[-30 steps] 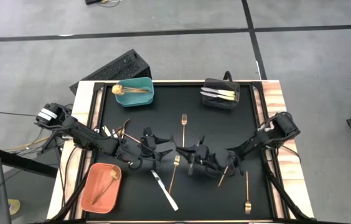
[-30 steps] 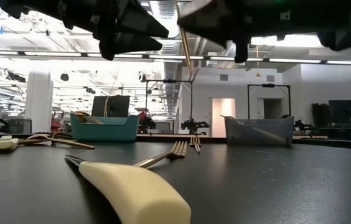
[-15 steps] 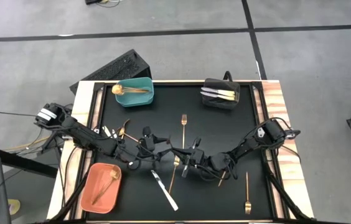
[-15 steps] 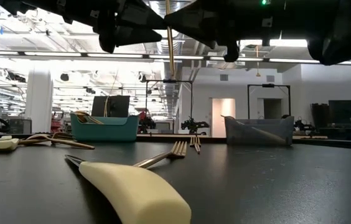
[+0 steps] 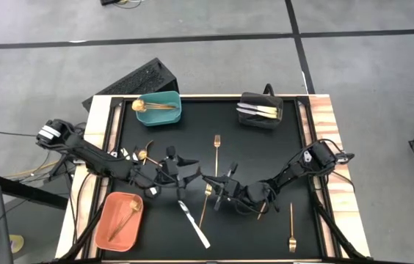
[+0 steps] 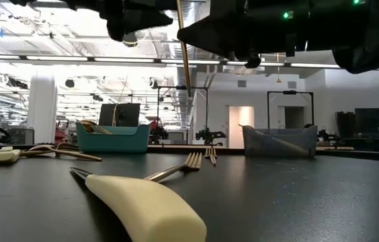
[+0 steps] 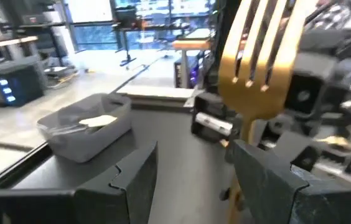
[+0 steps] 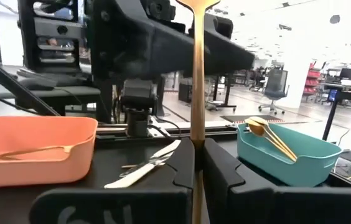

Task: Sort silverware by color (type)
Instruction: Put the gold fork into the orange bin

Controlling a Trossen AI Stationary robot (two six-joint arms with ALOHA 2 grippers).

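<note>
A: High view: both arms meet mid-worktop. What's the right gripper (image 5: 218,188) doing?

B: Clenched on a gold fork (image 8: 198,74), held upright off the worktop. Right wrist view shows the handle pinched between its fingers; left wrist view shows the tines (image 7: 259,43) right in front of the left gripper (image 5: 185,174).

A: Left gripper's got it too?

B: No, spread wide, nothing in it. Looks like a handover setup, imo: the teal bin (image 5: 158,110) w/ gold pieces sits at the far-left corner, the left arm's side.

A: Other bins?

B: Orange bin (image 5: 118,220) near-left, copper piece inside. Black bin (image 5: 260,111) far-right, pale-handled pieces.
</note>
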